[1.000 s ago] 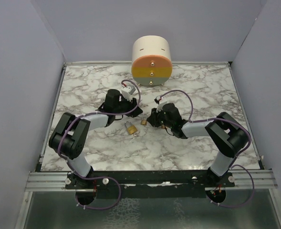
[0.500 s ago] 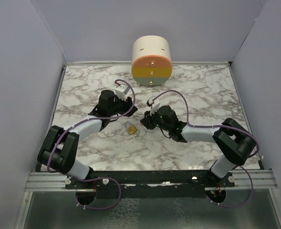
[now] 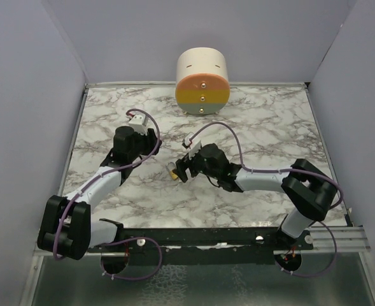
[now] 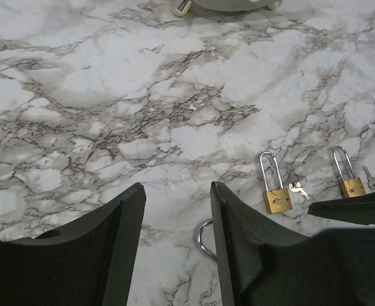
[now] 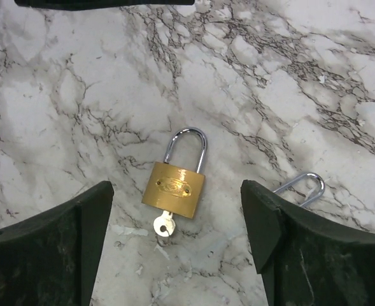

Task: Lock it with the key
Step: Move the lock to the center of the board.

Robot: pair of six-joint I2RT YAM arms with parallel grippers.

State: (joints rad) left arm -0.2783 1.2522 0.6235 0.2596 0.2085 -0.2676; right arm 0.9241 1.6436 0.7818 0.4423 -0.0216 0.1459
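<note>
In the right wrist view a brass padlock [image 5: 174, 185] lies flat on the marble with its shackle toward the top and a small silver key [image 5: 163, 224] in its keyhole. My right gripper [image 5: 176, 188] hangs open over it, one finger on each side, touching nothing. From above, the padlock [image 3: 172, 171] shows just left of the right gripper [image 3: 182, 167]. My left gripper [image 3: 148, 137] is off to the left, apart from that padlock. It is open [image 4: 176, 191] with mostly bare marble between the fingers. A steel shackle [image 4: 203, 239] peeks out beside its right finger.
Two more small brass padlocks [image 4: 276, 199] [image 4: 351, 186] with keys lie further off in the left wrist view. Another shackle [image 5: 302, 188] shows by my right finger. A cream cylinder with coloured bands [image 3: 202, 80] stands at the back, and grey walls enclose the table.
The right gripper has moved left over the padlock and opened wide. The left arm has pulled back to the left, away from the padlock.
</note>
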